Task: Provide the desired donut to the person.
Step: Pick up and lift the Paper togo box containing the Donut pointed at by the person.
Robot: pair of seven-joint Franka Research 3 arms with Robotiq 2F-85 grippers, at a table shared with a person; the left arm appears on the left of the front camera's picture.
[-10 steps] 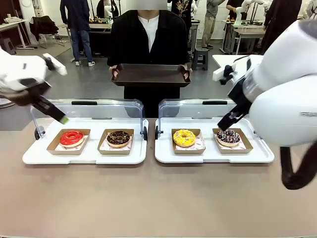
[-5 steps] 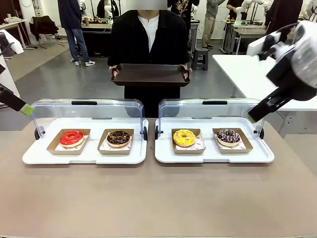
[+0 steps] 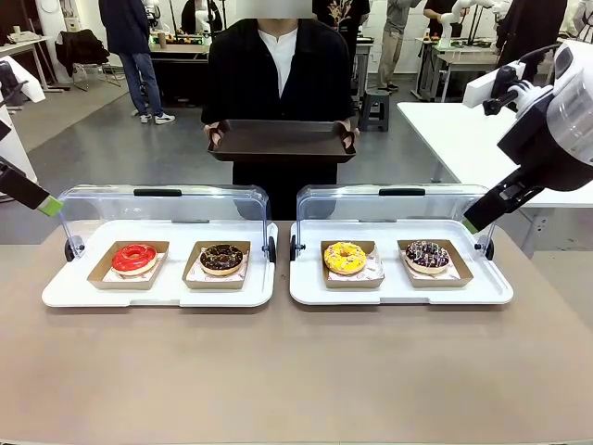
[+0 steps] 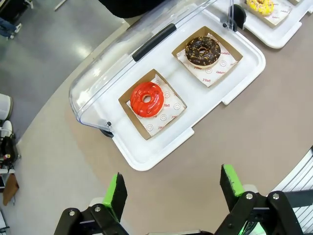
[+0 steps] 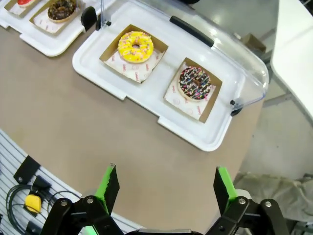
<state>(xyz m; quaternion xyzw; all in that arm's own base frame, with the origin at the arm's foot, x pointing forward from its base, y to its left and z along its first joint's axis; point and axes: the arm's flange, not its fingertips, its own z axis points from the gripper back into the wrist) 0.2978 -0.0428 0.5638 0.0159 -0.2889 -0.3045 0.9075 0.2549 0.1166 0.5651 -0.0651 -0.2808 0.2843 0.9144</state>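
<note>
The desired donut was not singled out for me. Four sat in card boats on the bench [image 3: 296, 371]: a red donut [image 3: 134, 257], a chocolate donut [image 3: 221, 258], a yellow donut [image 3: 345, 257] and a sprinkled donut [image 3: 427, 254]. The person [image 3: 278, 65] held out a brown tray [image 3: 282, 141] without pointing.

I judged it best to wait for a sign, then descend squarely over that boat and pinch its card rim rather than the icing, clear of the raised lid [image 3: 162, 199].

The left claw [image 4: 172, 186] was spread and empty, high and well apart from the red donut. The right claw [image 5: 166, 182] was likewise spread, well apart from the sprinkled donut.
</note>
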